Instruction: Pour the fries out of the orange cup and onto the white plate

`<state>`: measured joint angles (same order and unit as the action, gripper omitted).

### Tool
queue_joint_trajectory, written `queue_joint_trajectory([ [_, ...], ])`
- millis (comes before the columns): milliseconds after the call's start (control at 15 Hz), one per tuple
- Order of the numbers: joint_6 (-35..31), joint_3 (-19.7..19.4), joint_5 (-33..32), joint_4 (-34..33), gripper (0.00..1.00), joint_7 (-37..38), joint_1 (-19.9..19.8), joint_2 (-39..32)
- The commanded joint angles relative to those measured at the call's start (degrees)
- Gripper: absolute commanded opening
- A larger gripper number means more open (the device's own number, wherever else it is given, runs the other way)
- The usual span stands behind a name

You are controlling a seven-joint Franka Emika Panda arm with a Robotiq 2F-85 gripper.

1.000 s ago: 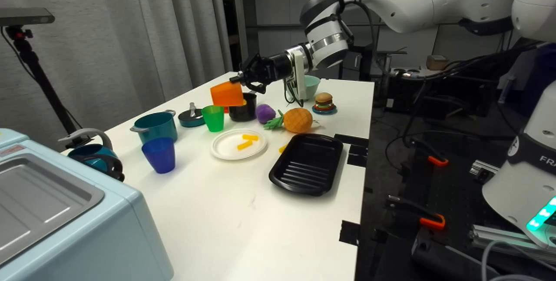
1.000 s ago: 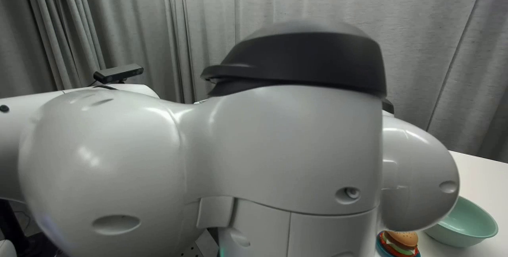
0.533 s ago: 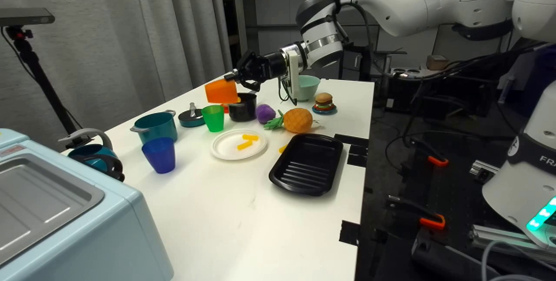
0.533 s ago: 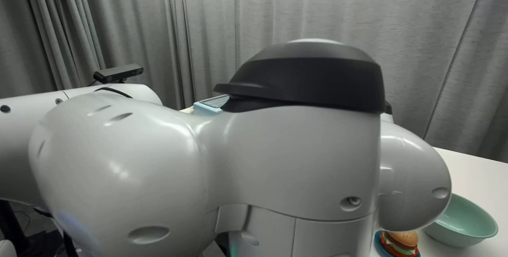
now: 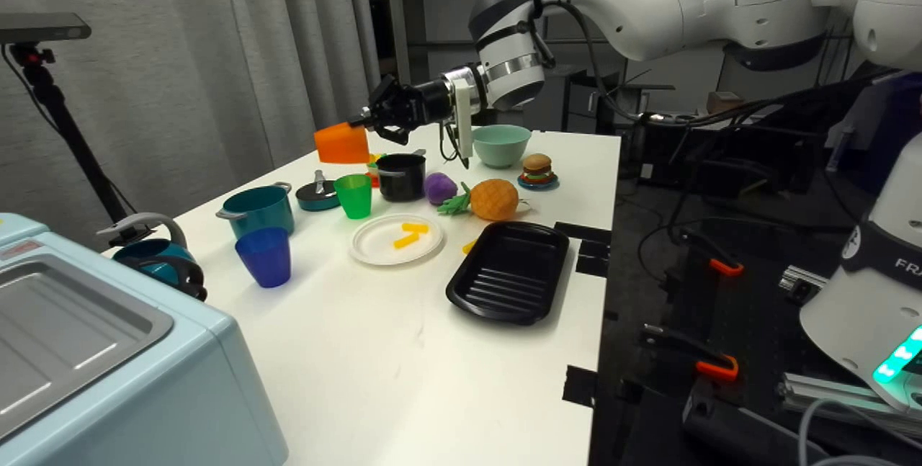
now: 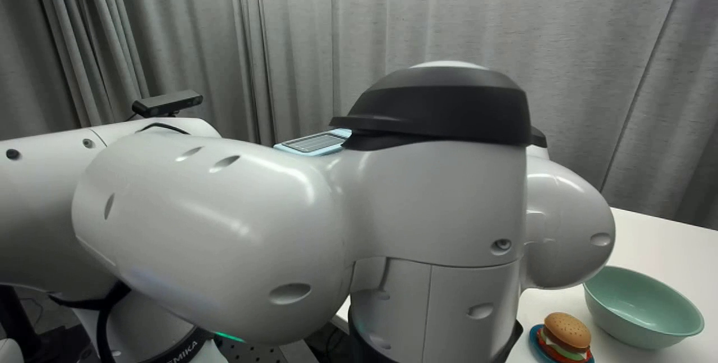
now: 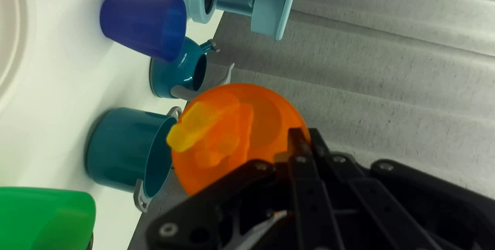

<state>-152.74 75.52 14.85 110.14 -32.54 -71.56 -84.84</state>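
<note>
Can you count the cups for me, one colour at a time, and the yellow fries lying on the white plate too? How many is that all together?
Orange cup: 1
Blue cup: 1
Green cup: 1
Fries lying on the white plate: 2
Total: 5

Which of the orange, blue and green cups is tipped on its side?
The orange cup, which the gripper holds sideways by its rim; the blue cup and the green cup stand upright on the table.
</note>
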Motion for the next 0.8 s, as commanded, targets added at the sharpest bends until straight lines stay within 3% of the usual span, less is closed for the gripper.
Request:
queue_joint_trajectory([
  [0, 1.6, 0.9, -1.3, -1.6, 0.01, 0.2, 0.0, -1.5],
  [467, 5.5, 1.3, -0.4, 1.1, 0.01, -2.4, -4.3, -2.3],
  [733, 7.8, 1.0, 1.9, 0.3, 0.01, -5.9, -3.2, -1.8],
])
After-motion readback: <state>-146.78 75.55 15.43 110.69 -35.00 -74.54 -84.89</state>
